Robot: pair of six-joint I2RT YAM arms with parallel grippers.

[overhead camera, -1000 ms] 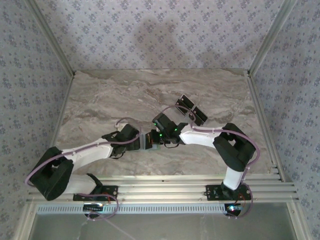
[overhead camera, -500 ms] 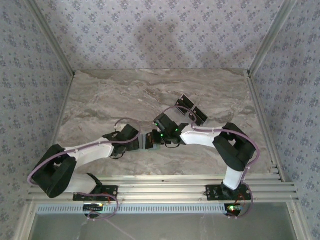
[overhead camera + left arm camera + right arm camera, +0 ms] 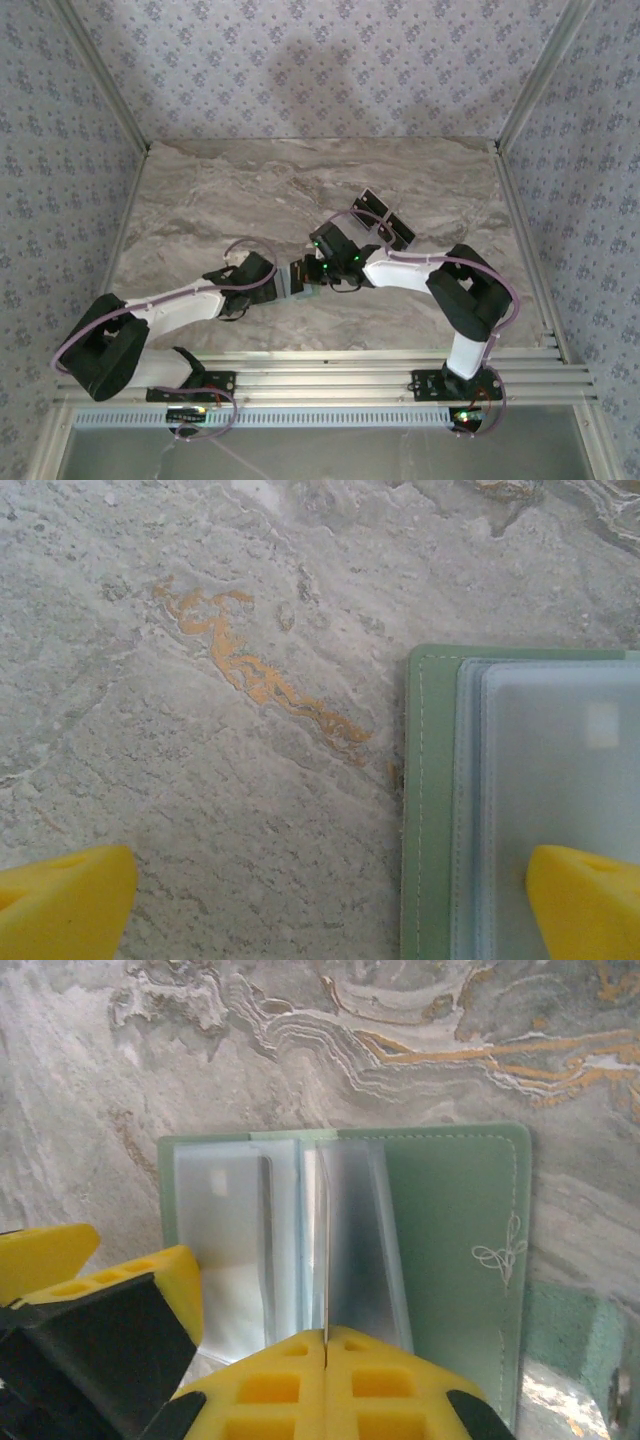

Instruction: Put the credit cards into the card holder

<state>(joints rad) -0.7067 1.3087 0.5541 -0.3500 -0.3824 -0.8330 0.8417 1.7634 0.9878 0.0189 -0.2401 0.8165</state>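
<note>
The holder [image 3: 450, 1230] is laid open on the tabletop [image 3: 200, 200] a little toward the near edge from its middle, between the two grippers. The right gripper [image 3: 325, 1345] is closed on a dark card, which is stood on edge and runs straight into the seam of the jaws. The left gripper [image 3: 325, 905] is spread wide across the holder's outer edge, with one finger above the sleeves and the other above bare stone (contact cannot be judged).

The other cards [image 3: 398, 230] are laid toward the far right corner, well apart from the holder, in a short row slanting from far left to near right. They are placed beyond the right gripper, so the right arm is judged the nearer, though it is occupied. For another card to be fetched, either the held card would have to be given up or the left arm sent across.

The pinch and the open pockets are made plain by the right wrist view. The stitched edge is given close by the left wrist view. The other cards' place is supplied from the top, where the holder is largely covered by the grippers.
</note>
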